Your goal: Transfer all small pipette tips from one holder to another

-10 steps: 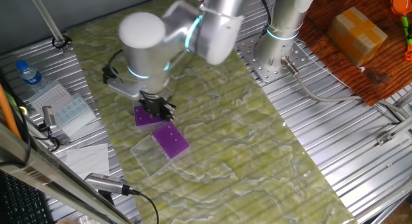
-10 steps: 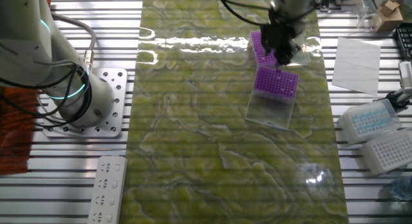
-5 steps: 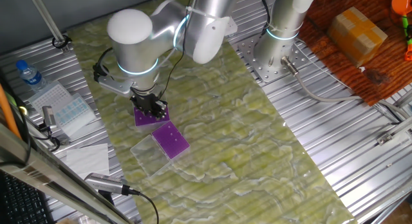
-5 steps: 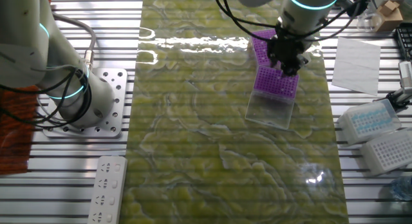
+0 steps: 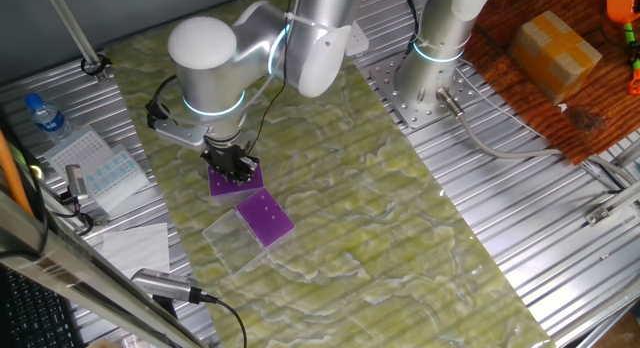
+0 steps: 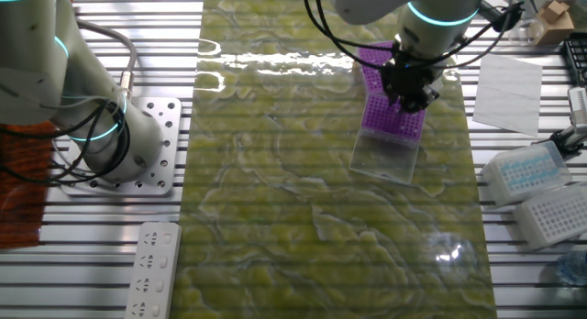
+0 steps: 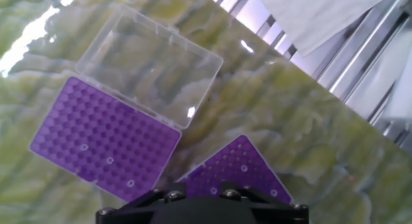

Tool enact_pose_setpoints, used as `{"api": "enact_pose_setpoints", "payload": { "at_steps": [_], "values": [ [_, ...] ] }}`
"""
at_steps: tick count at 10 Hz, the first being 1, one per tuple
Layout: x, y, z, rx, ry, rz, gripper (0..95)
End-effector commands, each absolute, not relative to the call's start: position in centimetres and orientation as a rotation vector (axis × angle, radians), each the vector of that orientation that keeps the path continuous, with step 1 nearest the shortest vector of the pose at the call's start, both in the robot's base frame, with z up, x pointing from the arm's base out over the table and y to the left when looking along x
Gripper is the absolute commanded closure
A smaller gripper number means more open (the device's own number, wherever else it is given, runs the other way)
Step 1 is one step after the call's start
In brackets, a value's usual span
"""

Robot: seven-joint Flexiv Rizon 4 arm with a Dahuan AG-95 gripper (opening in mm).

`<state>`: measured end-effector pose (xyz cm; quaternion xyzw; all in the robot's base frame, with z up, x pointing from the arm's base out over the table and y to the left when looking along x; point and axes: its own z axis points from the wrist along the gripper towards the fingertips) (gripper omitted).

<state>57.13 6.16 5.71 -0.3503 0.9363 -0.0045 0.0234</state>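
Gripper over purple rack; 2nd rack adjacent (clear lid open).

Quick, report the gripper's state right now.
Gripper: cannot be told; it hangs low over the purple rack, and no view shows how its jaws stand.

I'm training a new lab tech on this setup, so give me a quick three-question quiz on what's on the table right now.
1. True or false: the clear lid of the lidded rack is swung open.
2. Multiple choice: the pincer hangs over
A. the lidless rack
B. a water bottle
C. a cardboard box
3. Fill in: the number of purple racks lying on the green mat is ___.

Key: 1 true; 2 A; 3 two.
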Motion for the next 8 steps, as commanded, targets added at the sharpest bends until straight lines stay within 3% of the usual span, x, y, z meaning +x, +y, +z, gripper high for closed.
{"api": "enact_pose_setpoints", "payload": {
  "at_steps": [1,2,3,8],
  "values": [
    [57.27,6.12,5.46,-1.088,2.890,-0.014,76.0],
    [57.29,6.10,5.31,-1.091,2.885,-0.014,76.0],
    [57.30,6.08,5.20,-1.094,2.882,-0.014,95.0],
    [57.24,6.07,5.68,-1.093,2.894,-0.006,95.0]
  ]
}}
